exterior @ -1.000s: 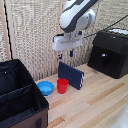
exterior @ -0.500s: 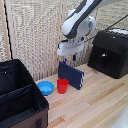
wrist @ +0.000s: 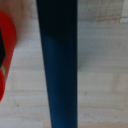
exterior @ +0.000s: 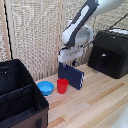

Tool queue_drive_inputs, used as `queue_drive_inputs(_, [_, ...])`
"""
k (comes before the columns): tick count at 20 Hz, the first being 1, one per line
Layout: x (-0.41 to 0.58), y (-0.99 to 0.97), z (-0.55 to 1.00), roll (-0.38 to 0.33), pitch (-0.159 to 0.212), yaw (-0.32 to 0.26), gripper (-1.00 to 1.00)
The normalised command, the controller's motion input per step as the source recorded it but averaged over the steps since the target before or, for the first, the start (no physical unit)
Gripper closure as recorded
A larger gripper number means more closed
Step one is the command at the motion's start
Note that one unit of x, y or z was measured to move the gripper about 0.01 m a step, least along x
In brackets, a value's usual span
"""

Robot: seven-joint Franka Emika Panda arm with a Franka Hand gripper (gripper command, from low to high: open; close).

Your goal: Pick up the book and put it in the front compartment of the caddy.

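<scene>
The dark navy book (exterior: pixel 74 76) stands upright on its edge on the wooden table, just behind a red cup (exterior: pixel 62 86). My gripper (exterior: pixel 65 64) is right at the book's top edge, and its fingers are too blurred to show how they stand. In the wrist view the book (wrist: pixel 59 65) fills the middle as a dark band, very close. A black fingertip shows there at the left edge, and the red cup (wrist: pixel 6 55) lies beside the book. The black caddy (exterior: pixel 26 119) sits at the exterior view's left. Its front compartment (exterior: pixel 20 106) is the nearer section in front of a divider.
A blue bowl (exterior: pixel 45 88) lies between the caddy and the red cup. A black boxy appliance (exterior: pixel 111 52) stands at the exterior view's right. A slatted wall runs behind the table.
The arm has lowered, bringing the gripper from above the book down to its top edge. The book, cup and bowl have not moved.
</scene>
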Motion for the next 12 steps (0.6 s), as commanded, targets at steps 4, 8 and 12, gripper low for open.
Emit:
queue_drive_inputs(4, [0.139, -0.08, -0.24, -0.013, 0.023, 0.036, -1.0])
queue_drive_inputs(8, [0.144, -0.04, -0.18, -0.037, 0.065, 0.024, -1.0])
queue_drive_inputs(12, [0.225, -0.08, -0.08, -0.024, 0.107, 0.05, 1.0])
